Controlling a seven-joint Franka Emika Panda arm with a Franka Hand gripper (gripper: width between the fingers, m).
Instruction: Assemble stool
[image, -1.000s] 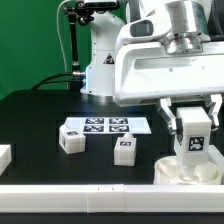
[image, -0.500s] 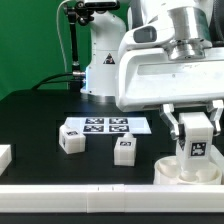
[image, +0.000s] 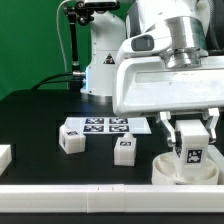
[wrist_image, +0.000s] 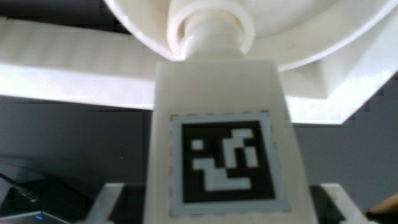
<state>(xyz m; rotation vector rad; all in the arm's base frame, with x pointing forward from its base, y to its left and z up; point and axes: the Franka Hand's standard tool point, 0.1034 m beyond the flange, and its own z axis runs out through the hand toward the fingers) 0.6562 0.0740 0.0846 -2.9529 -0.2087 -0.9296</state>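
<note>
My gripper (image: 190, 138) is shut on a white stool leg (image: 190, 147) with a black-and-white tag and holds it upright. The leg's lower end sits in the round white seat disc (image: 166, 170) at the exterior view's lower right. In the wrist view the leg (wrist_image: 221, 110) fills the middle, its narrow end entering a socket of the seat disc (wrist_image: 89, 60), with my fingers (wrist_image: 118, 203) on both its sides. Two more tagged legs lie loose on the black table: one (image: 71, 138) to the left, one (image: 125, 150) in the middle.
The marker board (image: 108, 125) lies flat behind the two loose legs. A plain white block (image: 4, 156) sits at the exterior view's left edge. A white rail (image: 70, 196) runs along the table's front edge. The arm's base (image: 98, 60) stands at the back.
My gripper with the held leg has shifted slightly lower over the seat disc. The seat disc has shifted a little with it. The loose legs have not moved.
</note>
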